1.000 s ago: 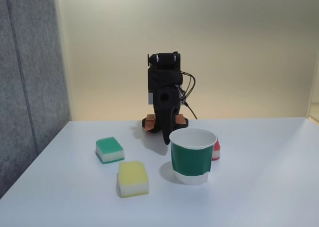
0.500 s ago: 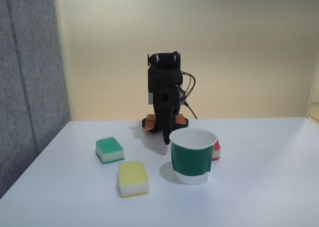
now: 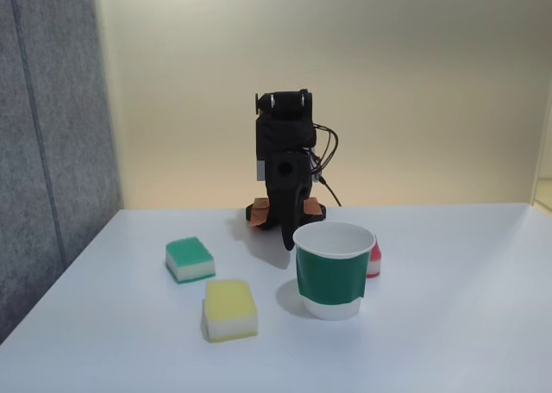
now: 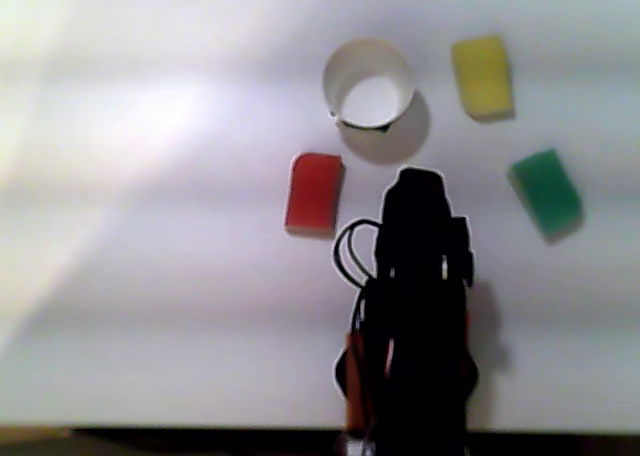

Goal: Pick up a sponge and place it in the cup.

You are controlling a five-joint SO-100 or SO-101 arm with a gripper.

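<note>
The fingers (image 3: 289, 238) hang folded at the far side of the desk (image 3: 448, 324), pointing down behind the cup (image 3: 334, 271); whether they are open or closed I cannot tell; they hold nothing. In the fixed view the sponge (image 3: 373, 259) peeps out right of the cup, just beside it; from above the sponge (image 4: 314, 192) lies left of the arm (image 4: 418, 306) and nearer the arm than the cup (image 4: 368, 84), its long axis running from arm toward cup; the reach should go that way.
</note>
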